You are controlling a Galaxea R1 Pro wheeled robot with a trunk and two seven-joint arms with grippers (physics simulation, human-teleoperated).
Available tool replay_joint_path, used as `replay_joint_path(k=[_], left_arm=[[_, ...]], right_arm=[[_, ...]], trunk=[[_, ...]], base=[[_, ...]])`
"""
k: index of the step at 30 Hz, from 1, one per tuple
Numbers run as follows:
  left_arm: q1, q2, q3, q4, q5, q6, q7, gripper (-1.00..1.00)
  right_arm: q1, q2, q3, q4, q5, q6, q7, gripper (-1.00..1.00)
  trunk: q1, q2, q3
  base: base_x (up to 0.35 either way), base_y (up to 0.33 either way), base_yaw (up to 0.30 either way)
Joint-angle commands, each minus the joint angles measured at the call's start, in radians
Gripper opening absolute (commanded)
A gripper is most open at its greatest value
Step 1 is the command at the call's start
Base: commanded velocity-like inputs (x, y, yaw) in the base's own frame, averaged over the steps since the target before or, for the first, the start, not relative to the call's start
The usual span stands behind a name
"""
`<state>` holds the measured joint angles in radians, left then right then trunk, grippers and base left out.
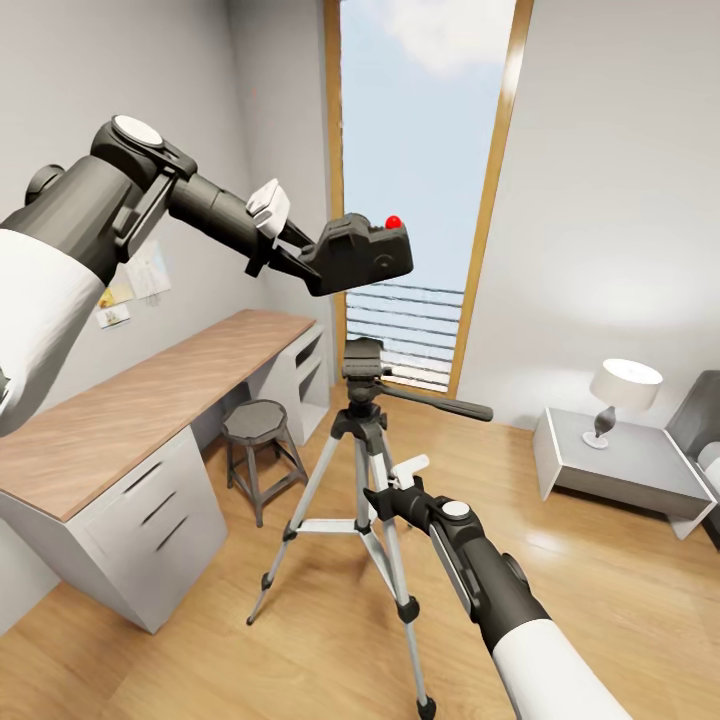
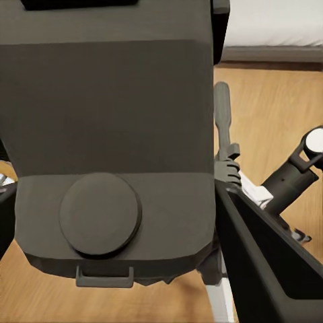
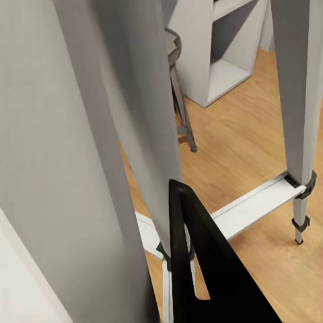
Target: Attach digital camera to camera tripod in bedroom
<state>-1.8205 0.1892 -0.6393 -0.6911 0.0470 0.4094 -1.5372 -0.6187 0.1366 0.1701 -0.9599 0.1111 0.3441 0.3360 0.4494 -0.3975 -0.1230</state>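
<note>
Left claw (image 1: 305,252) clamps digital camera (image 1: 365,255) above camera tripod (image 1: 362,420) head.

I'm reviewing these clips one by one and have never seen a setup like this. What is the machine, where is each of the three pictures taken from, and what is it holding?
These are simulator renders of a two-armed wheeled robot in a bedroom. The large picture comes from a camera on its head, looking down over both arms. The other two come from cameras near each gripper.

In the head view, the left gripper holds the small black digital camera with a red button on top in the air above the tall silver-legged camera tripod, not yet on its dark grey head. The left wrist view looks closely at that camera's dark body.

The right gripper is down at the tripod's legs, whether it grips one I cannot tell. Its wrist view shows those silver legs up close.

Nearby stand a wood-topped white desk and a short grey metal stool.
</note>
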Motion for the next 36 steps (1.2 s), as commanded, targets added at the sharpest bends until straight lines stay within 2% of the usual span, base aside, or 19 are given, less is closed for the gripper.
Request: replay_joint_path(k=[1, 3, 4, 5, 6, 7, 11, 19, 23, 24, 26, 36], left_arm=[[-0.002, 0.003, -0.008, 0.001, 0.005, 0.009, -0.003, -1.00], [-0.002, 0.006, -0.025, 0.006, 0.007, 0.013, -0.004, -1.00], [-0.002, 0.011, -0.103, 0.010, 0.009, 0.016, -0.001, -1.00], [-0.002, 0.010, -0.124, 0.011, 0.009, 0.016, -0.001, -1.00], [-0.002, 0.010, -0.134, 0.011, 0.009, 0.017, 0.000, -1.00], [-0.002, 0.007, -0.163, 0.011, 0.010, 0.017, 0.000, -1.00], [-0.002, 0.006, -0.207, 0.011, 0.011, 0.017, 0.001, -1.00], [-0.002, -0.004, -0.215, 0.008, 0.014, 0.017, 0.008, -1.00], [-0.002, -0.007, -0.212, 0.002, 0.041, 0.017, 0.008, -1.00], [-0.002, -0.007, -0.213, -0.001, 0.071, 0.017, 0.008, -1.00], [-0.002, -0.007, -0.215, -0.002, 0.091, 0.017, 0.008, -1.00], [-0.002, -0.005, -0.232, -0.018, 0.112, 0.018, 0.000, -1.00]], right_arm=[[-0.001, 0.001, -0.001, -0.002, 0.007, 0.004, 0.006, -1.00], [-0.001, 0.001, -0.001, -0.002, 0.007, 0.004, 0.006, -1.00], [-0.001, 0.001, -0.001, -0.002, 0.008, 0.003, 0.005, -1.00], [-0.001, 0.001, -0.001, -0.002, 0.008, 0.004, 0.005, -1.00], [-0.001, 0.001, -0.001, -0.002, 0.008, 0.004, 0.005, -1.00], [-0.001, 0.001, -0.001, -0.002, 0.008, 0.004, 0.005, -1.00], [-0.001, 0.001, -0.001, -0.002, 0.009, 0.004, 0.005, -1.00], [-0.001, 0.001, -0.001, -0.001, 0.009, 0.004, 0.003, -1.00], [-0.001, 0.001, -0.001, 0.000, 0.009, 0.004, 0.003, -1.00], [-0.001, 0.001, -0.001, 0.000, 0.009, 0.004, 0.003, -1.00], [-0.001, 0.001, -0.001, 0.000, 0.009, 0.005, 0.004, -1.00], [-0.001, 0.001, -0.001, 0.000, 0.009, 0.004, 0.004, -1.00]], trunk=[[0.001, -0.002, -0.002], [0.001, -0.002, -0.002], [0.001, -0.002, -0.002], [0.001, -0.002, -0.002], [0.001, -0.002, -0.002], [0.001, -0.002, -0.002], [0.001, -0.002, -0.002], [0.001, -0.002, -0.002], [0.001, -0.002, -0.002], [0.001, -0.002, -0.002], [0.001, -0.002, -0.002], [0.001, -0.002, -0.002]], base=[[0.000, 0.000, 0.000], [0.000, 0.000, 0.000], [0.000, 0.000, 0.000], [0.000, 0.000, 0.000], [0.000, 0.000, 0.000], [0.000, 0.000, 0.000], [0.000, 0.000, 0.000], [0.000, 0.000, 0.000], [0.000, 0.000, 0.000], [0.000, 0.000, 0.000], [0.000, 0.000, 0.000], [0.000, 0.000, 0.000]])
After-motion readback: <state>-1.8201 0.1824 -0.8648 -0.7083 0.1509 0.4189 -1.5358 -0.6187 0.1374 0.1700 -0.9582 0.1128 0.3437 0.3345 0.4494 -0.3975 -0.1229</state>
